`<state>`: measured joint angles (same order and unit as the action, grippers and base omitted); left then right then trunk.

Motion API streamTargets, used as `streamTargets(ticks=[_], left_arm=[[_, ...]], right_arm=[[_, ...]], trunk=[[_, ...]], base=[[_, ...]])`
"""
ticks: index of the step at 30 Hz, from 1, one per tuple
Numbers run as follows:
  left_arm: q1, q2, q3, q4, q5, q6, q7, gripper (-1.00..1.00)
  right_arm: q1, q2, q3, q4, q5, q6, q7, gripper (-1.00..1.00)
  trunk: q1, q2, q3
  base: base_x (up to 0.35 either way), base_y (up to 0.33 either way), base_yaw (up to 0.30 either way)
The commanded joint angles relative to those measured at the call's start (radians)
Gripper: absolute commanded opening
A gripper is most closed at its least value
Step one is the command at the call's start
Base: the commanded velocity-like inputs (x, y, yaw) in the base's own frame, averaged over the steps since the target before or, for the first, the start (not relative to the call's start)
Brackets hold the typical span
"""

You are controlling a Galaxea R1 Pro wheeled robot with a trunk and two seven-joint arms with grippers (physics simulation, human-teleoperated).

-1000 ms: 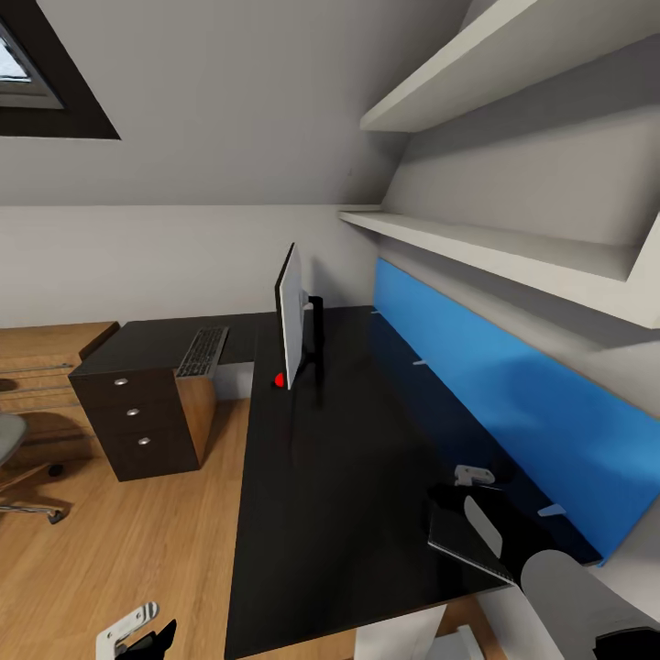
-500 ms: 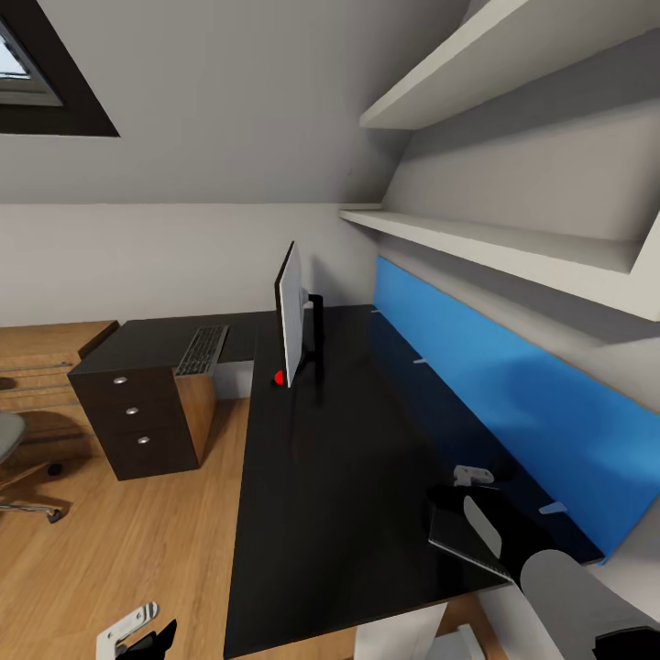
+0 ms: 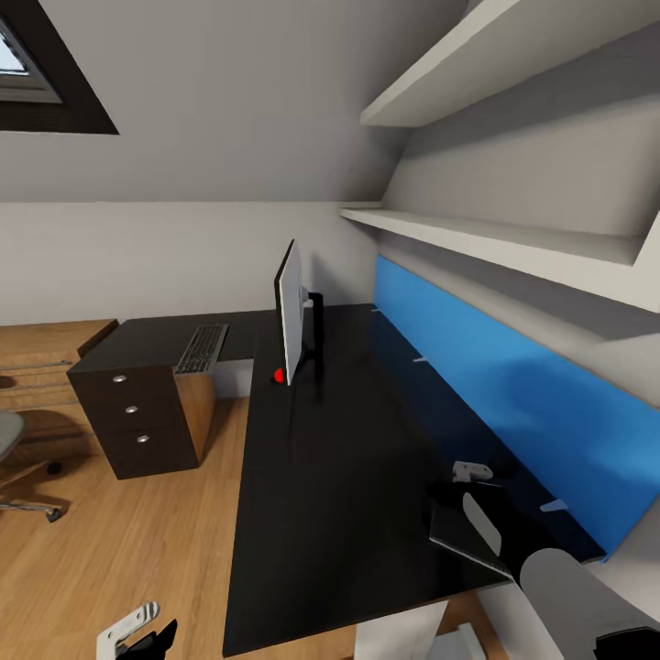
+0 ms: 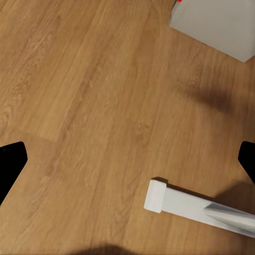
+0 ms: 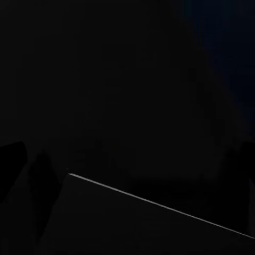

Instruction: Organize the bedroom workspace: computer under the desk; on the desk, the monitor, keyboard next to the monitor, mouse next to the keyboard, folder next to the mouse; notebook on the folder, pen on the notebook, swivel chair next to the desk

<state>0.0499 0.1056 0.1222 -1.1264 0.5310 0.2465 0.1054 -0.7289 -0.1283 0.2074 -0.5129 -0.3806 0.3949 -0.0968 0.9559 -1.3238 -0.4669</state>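
The black-topped desk (image 3: pixel 330 495) carries the thin monitor (image 3: pixel 290 316), seen edge-on with a red dot at its lower corner. The keyboard (image 3: pixel 203 349) lies on the far wing above the drawer unit (image 3: pixel 137 417). My right gripper (image 3: pixel 458 490) hovers low over the desk's near right end, by a dark flat notebook (image 3: pixel 458 539) lying there. Its thin pale edge crosses the very dark right wrist view, where the notebook (image 5: pixel 133 228) sits under wide-apart fingertips. My left gripper (image 4: pixel 127 159) hangs open over the floor near the grey computer (image 4: pixel 218 26). The swivel chair (image 3: pixel 7 440) peeks in at the left.
A long blue wall panel (image 3: pixel 495 394) runs behind the desk under white shelves (image 3: pixel 477 243). A white desk leg (image 4: pixel 180 202) stands on the plank floor (image 3: pixel 119 550) below my left gripper (image 3: pixel 137 632). A low wooden cabinet (image 3: pixel 46 344) sits at the far left.
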Motion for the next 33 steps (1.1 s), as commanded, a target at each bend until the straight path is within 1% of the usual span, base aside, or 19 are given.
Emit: streamTargets(ticks=[1, 15, 18, 24, 33], left_arm=[[0.0, 0.0, 0.0, -0.003, 0.011, 0.005, 0.006, 1.0], [0.0, 0.002, 0.002, -0.003, 0.013, 0.005, 0.004, 1.0], [0.0, 0.002, 0.002, -0.003, 0.013, 0.005, 0.004, 1.0], [0.0, 0.003, 0.002, -0.002, 0.014, 0.005, 0.004, 1.0], [0.0, 0.003, 0.004, -0.002, 0.014, 0.005, 0.005, 1.0]], right_arm=[[0.0, -0.002, 0.007, 0.024, -0.027, 0.003, -0.006, 1.0], [0.0, -0.001, 0.007, 0.024, -0.027, 0.003, -0.006, 1.0], [0.0, -0.001, 0.007, 0.024, -0.027, 0.003, -0.006, 1.0], [0.0, -0.001, 0.007, 0.024, -0.027, 0.003, -0.006, 1.0], [0.0, -0.002, 0.007, 0.024, -0.027, 0.004, -0.006, 1.0]], trunk=[[0.0, 0.0, -0.001], [0.0, 0.0, -0.001], [0.0, 0.0, -0.001], [0.0, 0.0, -0.001], [0.0, 0.0, -0.001]], base=[[0.0, 0.0, 0.0], [-0.002, 0.0, 0.0], [-0.103, 0.0, 0.0], [-0.233, 0.0, 0.0], [-0.021, 0.0, 0.0]])
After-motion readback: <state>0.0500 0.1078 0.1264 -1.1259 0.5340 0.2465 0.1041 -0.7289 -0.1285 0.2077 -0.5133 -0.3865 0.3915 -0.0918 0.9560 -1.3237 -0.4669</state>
